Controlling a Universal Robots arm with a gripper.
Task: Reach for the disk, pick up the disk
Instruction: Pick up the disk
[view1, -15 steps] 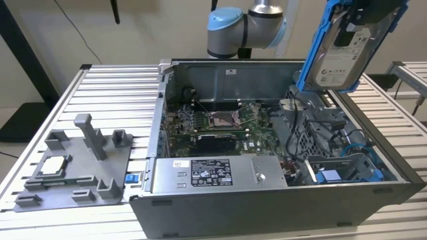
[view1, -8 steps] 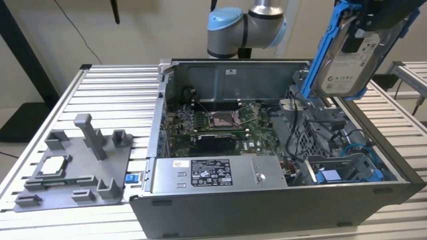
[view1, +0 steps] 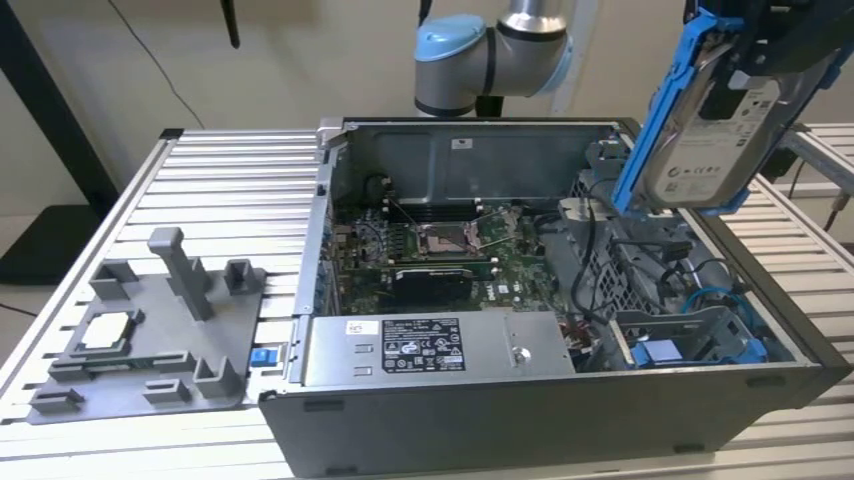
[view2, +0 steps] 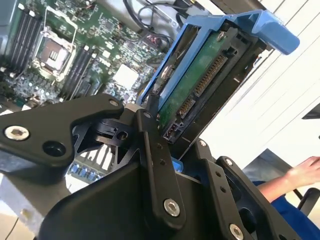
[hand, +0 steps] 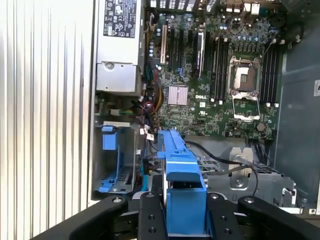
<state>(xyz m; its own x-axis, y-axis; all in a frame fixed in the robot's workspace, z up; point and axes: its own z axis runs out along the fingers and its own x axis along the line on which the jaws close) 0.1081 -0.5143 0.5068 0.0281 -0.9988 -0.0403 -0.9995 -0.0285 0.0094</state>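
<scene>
Above the open computer case (view1: 534, 300), at about two o'clock in the exterior view, the disk (view1: 721, 130) hung clear of the case's rim, tilted with its white label facing the camera and its blue frame running along both long edges. One claw (view2: 165, 145) was clenched on the disk: in the second wrist view black fingers (view2: 155, 150) pressed the drive's connector end, and in the first wrist view the blue frame (hand: 182, 190) rose from between the black links at six o'clock. Open air lay all around the raised disk. Inside the case sat one motherboard (hand: 220, 85), one power supply (view1: 427, 350) along the near wall and one empty blue drive bay (hand: 112, 160). One grey fixture (view1: 147, 340) lay on the slatted table (view1: 227, 180) at eight o'clock, close beside the case. A person's hand (view2: 302, 172) showed at four o'clock in the second wrist view.
</scene>
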